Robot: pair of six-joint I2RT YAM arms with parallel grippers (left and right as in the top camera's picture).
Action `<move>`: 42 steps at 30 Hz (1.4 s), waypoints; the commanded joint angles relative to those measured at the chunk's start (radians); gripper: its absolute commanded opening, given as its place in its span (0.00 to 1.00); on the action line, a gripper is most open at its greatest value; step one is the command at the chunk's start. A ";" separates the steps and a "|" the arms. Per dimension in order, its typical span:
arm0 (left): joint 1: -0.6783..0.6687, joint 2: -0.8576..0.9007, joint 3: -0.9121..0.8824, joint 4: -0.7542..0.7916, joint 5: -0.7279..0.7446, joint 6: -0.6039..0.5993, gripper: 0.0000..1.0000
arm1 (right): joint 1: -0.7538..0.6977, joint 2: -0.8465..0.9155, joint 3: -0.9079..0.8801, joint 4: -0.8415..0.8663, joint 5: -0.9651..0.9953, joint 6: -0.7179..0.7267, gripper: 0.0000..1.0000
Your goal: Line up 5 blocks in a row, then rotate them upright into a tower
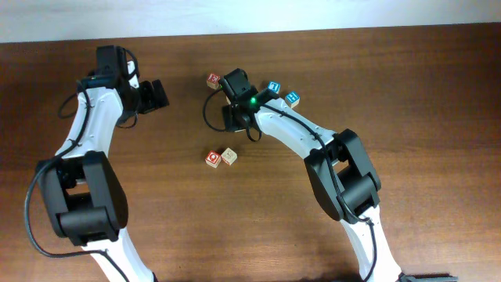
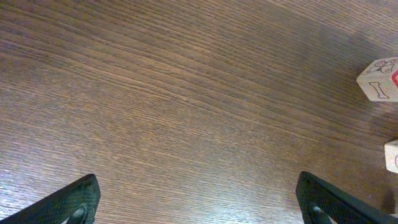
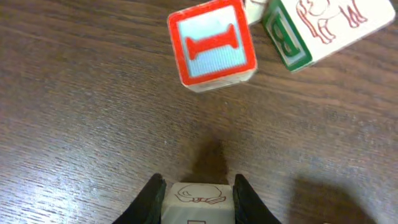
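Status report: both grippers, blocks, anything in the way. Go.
Left gripper open, nothing in it. Right gripper shut on a pale block. Red-framed I block and green B block lie just ahead, untouched.

The right gripper [image 3: 198, 186] pinches a pale block [image 3: 198, 199]; ahead on the desk [image 3: 74, 112] lie a red-framed block [image 3: 211, 43] and, just beside it, a green-lettered block [image 3: 317, 28].

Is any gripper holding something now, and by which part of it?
The right gripper holds a block by two opposite sides. The left gripper is open and holds nothing.
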 commanded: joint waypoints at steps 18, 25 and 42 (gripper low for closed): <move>-0.001 0.008 0.009 0.002 -0.011 -0.002 0.99 | -0.128 -0.049 0.151 -0.312 0.002 -0.122 0.72; -0.001 0.008 0.009 0.002 -0.011 -0.002 0.99 | -0.134 0.044 0.145 -0.287 -0.078 -0.135 0.61; -0.001 0.008 0.009 0.002 -0.011 -0.002 0.99 | -0.186 0.043 0.289 -0.581 -0.119 -0.092 0.77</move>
